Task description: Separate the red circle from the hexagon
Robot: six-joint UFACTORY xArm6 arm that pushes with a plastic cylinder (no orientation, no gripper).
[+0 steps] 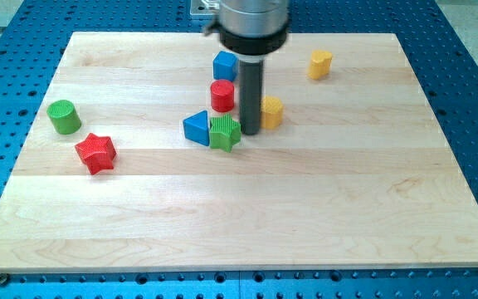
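The red circle (221,95) stands near the board's top middle. The yellow hexagon (272,111) sits to its right, partly hidden by the rod. My tip (250,132) rests on the board between them, just below and right of the red circle and touching or nearly touching the hexagon's left side. A green star (224,132) lies right next to the tip on its left.
A blue cube (225,65) sits above the red circle. A blue triangle (197,128) touches the green star's left. A yellow block (320,63) is at the top right. A green cylinder (64,116) and a red star (96,152) lie at the left.
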